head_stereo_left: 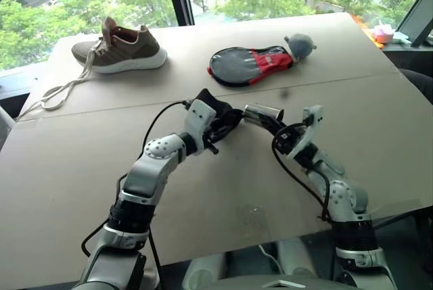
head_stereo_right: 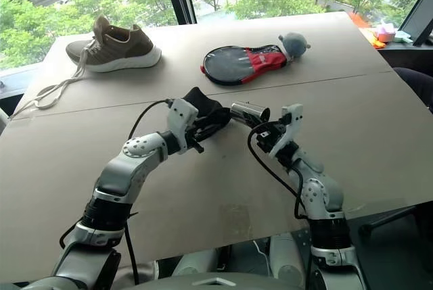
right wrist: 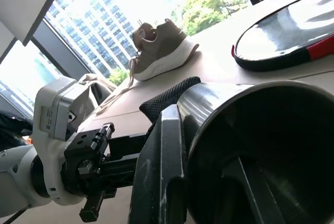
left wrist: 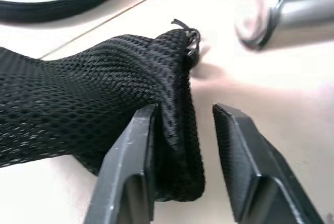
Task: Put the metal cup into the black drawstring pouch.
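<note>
Listing items left to right, each placed against the table (head_stereo_left: pixel 81 168), a broad tan board surface set before a window.

Shoe (head_stereo_left: pixel 122 50): brown with a white sole, at the table's far left, its laces (head_stereo_left: pixel 57 94) trailing loose toward the left edge.

Left gripper (left wrist: pixel 182 145): raised over the table's middle. The left wrist view shows its two black fingers (left wrist: pixel 130 172) standing apart, with a fold of the pouch's mesh lying between them; the fabric touches the one finger and a gap remains beside the other.

Black drawstring pouch (head_stereo_left: pixel 220 111): soft black mesh, bunched at the left gripper over the table's middle. A short knotted cord end (left wrist: pixel 188 30) shows at its upper corner.

Paddle-shaped case (head_stereo_left: pixel 247 65): oval, black and red, flat on the table's far middle, beyond the pouch.

Metal cup (head_stereo_left: pixel 260 114): shiny steel, lying roughly level above the table's middle, base pointing toward the pouch and just beside it, a small gap between them.

Right gripper (right wrist: pixel 209 172): clamped on the metal cup, one finger (right wrist: pixel 162 172) pressed along the outer wall and the other inside the rim.

Small grey stuffed item (head_stereo_left: pixel 300 44): at the case's right end, on the table's far right.

Pink object (head_stereo_left: pixel 383 33): just past the table's far right corner.
</note>
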`<state>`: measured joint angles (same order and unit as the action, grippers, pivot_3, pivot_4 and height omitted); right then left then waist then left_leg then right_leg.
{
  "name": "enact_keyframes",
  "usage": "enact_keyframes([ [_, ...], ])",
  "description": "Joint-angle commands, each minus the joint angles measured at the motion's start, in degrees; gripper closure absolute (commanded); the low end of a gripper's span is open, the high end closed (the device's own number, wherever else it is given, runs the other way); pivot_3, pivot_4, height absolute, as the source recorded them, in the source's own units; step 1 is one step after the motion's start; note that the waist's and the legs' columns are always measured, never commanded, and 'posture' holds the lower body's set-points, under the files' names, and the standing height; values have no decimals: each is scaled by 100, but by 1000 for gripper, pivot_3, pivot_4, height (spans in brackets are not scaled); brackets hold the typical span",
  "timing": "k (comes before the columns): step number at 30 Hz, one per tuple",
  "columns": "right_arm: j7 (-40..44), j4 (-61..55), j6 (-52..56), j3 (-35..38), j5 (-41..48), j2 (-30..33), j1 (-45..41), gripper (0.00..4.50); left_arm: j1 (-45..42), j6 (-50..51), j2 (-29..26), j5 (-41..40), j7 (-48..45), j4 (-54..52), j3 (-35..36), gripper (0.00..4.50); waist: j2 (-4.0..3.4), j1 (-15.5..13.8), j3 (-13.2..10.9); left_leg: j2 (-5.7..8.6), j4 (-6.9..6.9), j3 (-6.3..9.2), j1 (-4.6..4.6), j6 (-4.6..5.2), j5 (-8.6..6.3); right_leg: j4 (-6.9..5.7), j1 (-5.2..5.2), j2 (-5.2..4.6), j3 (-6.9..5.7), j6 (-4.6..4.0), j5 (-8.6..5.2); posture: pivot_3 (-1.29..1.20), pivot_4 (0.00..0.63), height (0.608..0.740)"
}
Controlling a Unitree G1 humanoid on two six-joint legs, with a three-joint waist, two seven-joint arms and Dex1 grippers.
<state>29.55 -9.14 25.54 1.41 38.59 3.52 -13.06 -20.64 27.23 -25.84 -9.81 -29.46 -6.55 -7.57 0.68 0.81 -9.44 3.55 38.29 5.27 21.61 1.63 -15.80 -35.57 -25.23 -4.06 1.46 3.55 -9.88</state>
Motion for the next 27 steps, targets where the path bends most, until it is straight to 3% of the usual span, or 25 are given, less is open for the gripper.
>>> enact_keyframes([
  [1, -91, -314, 44, 177, 205, 5, 80, 4500, 109, -703, -194, 813, 480, -201, -72, 2785, 0, -3, 0, 0, -1, -2, 0, 0, 0, 0, -1, 0, 1, 0, 0, 0, 150, 740],
  [8, -348, -555, 259, 464, 454, 113, 167, 4500, 583, -1632, -200, 1827, 905, -97, -506, 2785, 0, -19, 0, 0, -1, -5, 1, 2, -1, 0, -1, -2, 3, 1, 0, 0, 150, 740],
  [16, -518, -906, 670, 661, 720, 461, 418, 4500, 958, -2253, -20, 2751, 1908, -1, -370, 2785, 0, -16, 0, -1, -1, -4, 2, 18, -10, -1, -1, -3, 1, 1, 0, 0, 150, 740],
  [24, -693, -1190, 892, 793, 904, 665, 645, 4500, 955, -2462, 273, 2962, 2288, 323, -316, 2785, 1, -19, 2, -1, 0, -5, 2, 22, -13, -2, -1, -4, 0, 1, 0, 0, 150, 740],
  [27, -720, -1205, 904, 784, 906, 686, 664, 4500, 897, -2443, 508, 2689, 2326, 447, -170, 2785, 1, -19, 2, -1, 0, -5, 2, 23, -13, -3, -1, -3, 0, 1, 0, 0, 150, 740],
])
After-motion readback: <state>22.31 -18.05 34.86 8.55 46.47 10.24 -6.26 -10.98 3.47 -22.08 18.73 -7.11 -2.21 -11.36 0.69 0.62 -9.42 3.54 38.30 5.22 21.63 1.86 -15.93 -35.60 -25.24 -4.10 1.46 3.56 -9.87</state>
